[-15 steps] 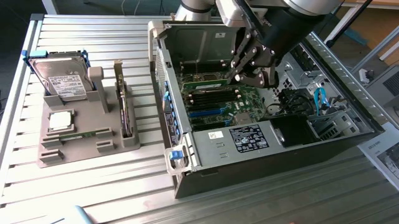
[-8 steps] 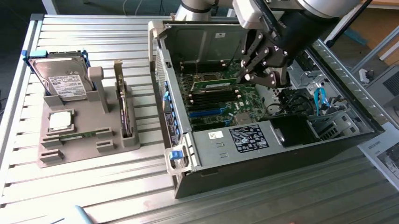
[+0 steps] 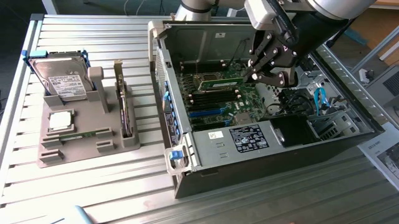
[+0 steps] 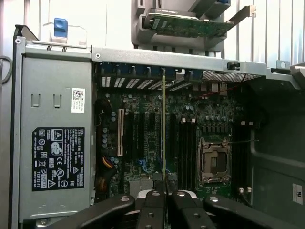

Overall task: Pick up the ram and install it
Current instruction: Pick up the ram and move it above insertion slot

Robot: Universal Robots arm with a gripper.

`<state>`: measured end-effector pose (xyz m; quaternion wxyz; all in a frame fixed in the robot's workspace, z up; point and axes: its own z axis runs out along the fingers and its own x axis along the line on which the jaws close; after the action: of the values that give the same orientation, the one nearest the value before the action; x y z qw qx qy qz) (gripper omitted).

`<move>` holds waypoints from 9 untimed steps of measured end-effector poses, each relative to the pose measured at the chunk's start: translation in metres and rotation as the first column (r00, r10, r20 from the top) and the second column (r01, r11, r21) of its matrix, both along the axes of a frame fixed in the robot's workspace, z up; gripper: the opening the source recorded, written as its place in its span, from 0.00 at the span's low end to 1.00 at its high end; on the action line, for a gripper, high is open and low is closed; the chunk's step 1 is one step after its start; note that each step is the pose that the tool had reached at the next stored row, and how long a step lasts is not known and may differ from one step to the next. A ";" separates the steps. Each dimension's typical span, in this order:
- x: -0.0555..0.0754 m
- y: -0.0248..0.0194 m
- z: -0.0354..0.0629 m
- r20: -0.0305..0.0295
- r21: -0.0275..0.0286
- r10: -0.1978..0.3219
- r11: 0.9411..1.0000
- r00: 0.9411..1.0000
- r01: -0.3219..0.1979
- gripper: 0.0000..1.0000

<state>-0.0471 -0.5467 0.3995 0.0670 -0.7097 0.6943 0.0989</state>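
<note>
The ram (image 3: 218,84), a narrow green stick, hangs level just above the motherboard (image 3: 218,109) inside the open computer case (image 3: 160,70). My gripper (image 3: 254,79) is shut on the end of the stick towards the exterior view's right. In the wrist view the ram (image 4: 163,133) appears edge-on as a thin line running out from between my black fingers (image 4: 152,205). It lies over the board beside the black memory slots (image 4: 187,143), parallel to them. My gripper (image 4: 165,191) holds it clear of the slots, not seated.
An empty processor socket (image 4: 213,160) sits beside the slots. The power supply (image 3: 248,138) fills the case's near end, with blue cables (image 3: 320,100) at the exterior view's right. Outside, a grey fixture (image 3: 81,140) carries a hard drive (image 3: 62,81), a square chip (image 3: 60,120) and an upright card (image 3: 124,112).
</note>
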 end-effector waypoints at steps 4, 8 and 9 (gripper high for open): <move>0.000 0.0000 0.0001 -0.014 -0.031 0.000 1.000 1.000 0.000 0.12; 0.000 0.0000 0.0000 -0.026 -0.061 -0.001 0.998 1.000 -0.001 0.12; 0.000 0.0000 0.0000 -0.026 -0.061 -0.001 0.998 1.000 -0.001 0.12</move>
<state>-0.0471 -0.5467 0.3994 0.0364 -0.7101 0.6978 0.0870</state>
